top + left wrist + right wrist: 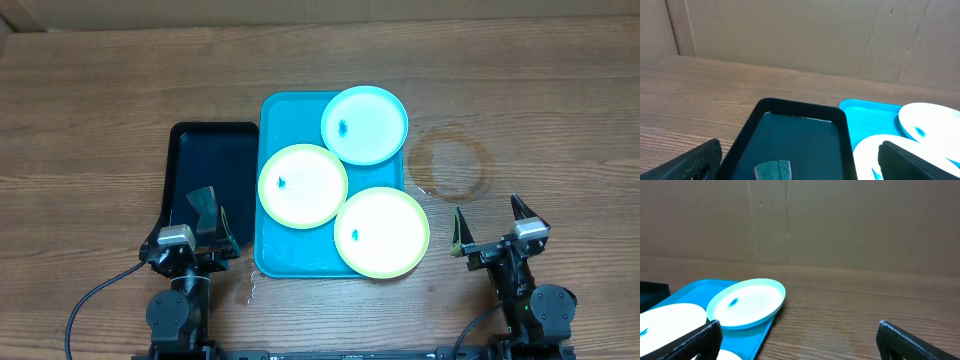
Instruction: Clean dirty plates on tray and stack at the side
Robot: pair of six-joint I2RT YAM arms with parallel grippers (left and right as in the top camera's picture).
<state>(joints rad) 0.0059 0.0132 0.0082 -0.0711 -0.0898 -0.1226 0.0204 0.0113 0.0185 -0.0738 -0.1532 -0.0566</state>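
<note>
Turquoise tray [272, 245] sits mid-table with three plates on it, each with a small blue smudge: light blue plate [365, 125] at the far right corner, one yellow-green plate [303, 186] on the left, and another yellow-green plate [382, 232] near right, hanging over the rim. Black tray [210, 150] lies just to the left, with a dark green sponge [772, 170] at its near end. Left gripper [195, 228] hovers over that near end and right gripper [490, 225] over bare table [560, 120], both spread wide and holding nothing.
</note>
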